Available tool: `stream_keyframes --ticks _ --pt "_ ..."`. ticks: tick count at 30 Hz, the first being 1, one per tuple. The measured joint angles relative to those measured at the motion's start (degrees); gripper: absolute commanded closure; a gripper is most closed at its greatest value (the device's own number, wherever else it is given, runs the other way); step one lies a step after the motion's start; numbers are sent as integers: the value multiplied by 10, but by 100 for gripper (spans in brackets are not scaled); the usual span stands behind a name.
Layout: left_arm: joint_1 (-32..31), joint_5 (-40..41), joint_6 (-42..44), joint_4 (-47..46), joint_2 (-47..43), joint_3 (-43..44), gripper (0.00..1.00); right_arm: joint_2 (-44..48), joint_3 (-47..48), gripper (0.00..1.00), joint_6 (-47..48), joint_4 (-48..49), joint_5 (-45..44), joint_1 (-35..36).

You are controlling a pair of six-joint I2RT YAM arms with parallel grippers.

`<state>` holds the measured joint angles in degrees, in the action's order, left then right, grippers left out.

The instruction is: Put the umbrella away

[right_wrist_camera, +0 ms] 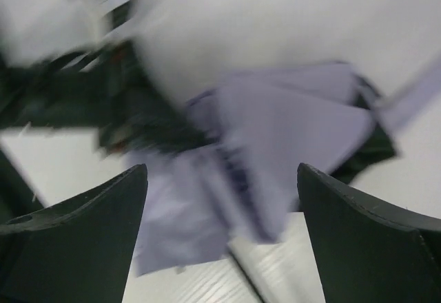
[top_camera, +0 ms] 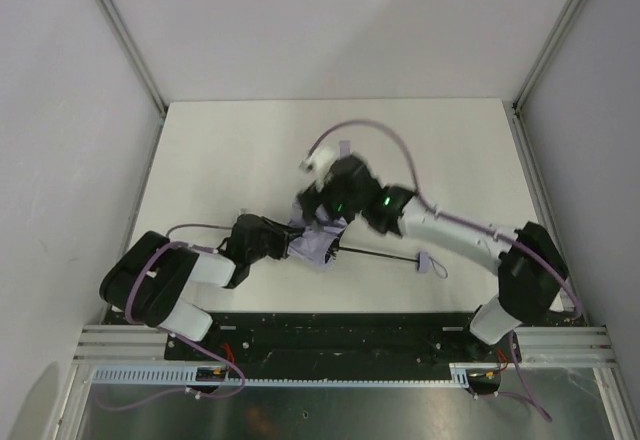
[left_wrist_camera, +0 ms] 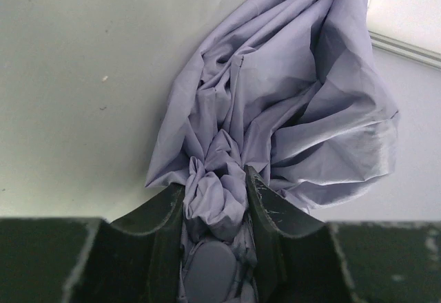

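The umbrella lies on the white table near the front middle. Its crumpled lavender-grey canopy (top_camera: 318, 245) points left, its thin black shaft (top_camera: 375, 256) runs right to the small pale handle with a loop (top_camera: 428, 264). My left gripper (top_camera: 283, 243) is shut on the bunched tip of the canopy (left_wrist_camera: 215, 200), and the canopy (left_wrist_camera: 289, 103) spreads away ahead of it. My right gripper (top_camera: 322, 203) hovers just above the canopy (right_wrist_camera: 275, 124), jaws wide open with nothing between them. The right wrist view is blurred.
The white table (top_camera: 230, 160) is walled on three sides by grey panels with metal corner posts (top_camera: 120, 30). A metal rail (top_camera: 340, 338) runs along the near edge by the arm bases. The right arm's lavender cable (top_camera: 360, 130) arches above the gripper.
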<state>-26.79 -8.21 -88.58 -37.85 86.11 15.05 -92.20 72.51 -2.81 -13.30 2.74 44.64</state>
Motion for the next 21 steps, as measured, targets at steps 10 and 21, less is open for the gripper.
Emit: stream_keyframes --ticks 10,21 --pt "-1 3 0 100 -24 36 100 -15 -180 10 188 91 -134 210" --pt "-1 3 0 188 -30 76 100 -127 -184 35 282 259 -245 216"
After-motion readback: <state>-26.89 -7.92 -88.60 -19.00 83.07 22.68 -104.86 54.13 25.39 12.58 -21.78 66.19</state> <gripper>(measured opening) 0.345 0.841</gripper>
